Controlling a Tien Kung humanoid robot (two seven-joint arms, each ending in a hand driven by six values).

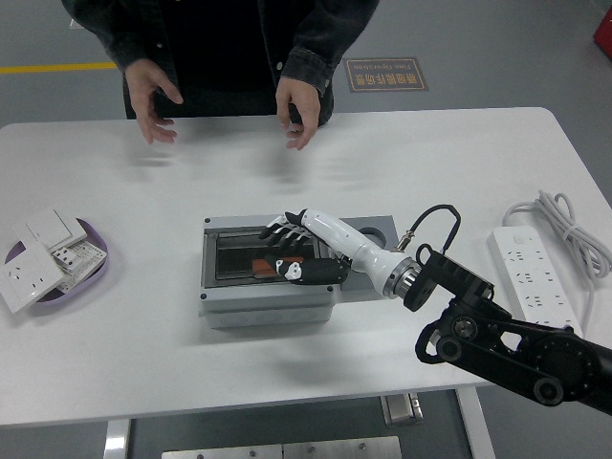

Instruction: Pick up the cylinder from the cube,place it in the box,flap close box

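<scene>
The grey box (pixel 268 308) stands at the table's middle with its windowed lid (pixel 231 264) down flat. An orange cylinder (pixel 260 268) shows through the lid's window, inside the box. My right hand (pixel 283 251) lies flat on the lid, fingers spread, holding nothing. The grey cube (pixel 379 230), with a round recess on top, sits against the box's right side, partly behind my forearm. My left arm is out of view.
A person stands at the far side with both hands (pixel 149 88) (pixel 297 103) raised above the far edge, off the box. A purple tray (pixel 97 260) of wall sockets is at the left. A white power strip (pixel 527 273) and cable (pixel 566 216) lie at the right.
</scene>
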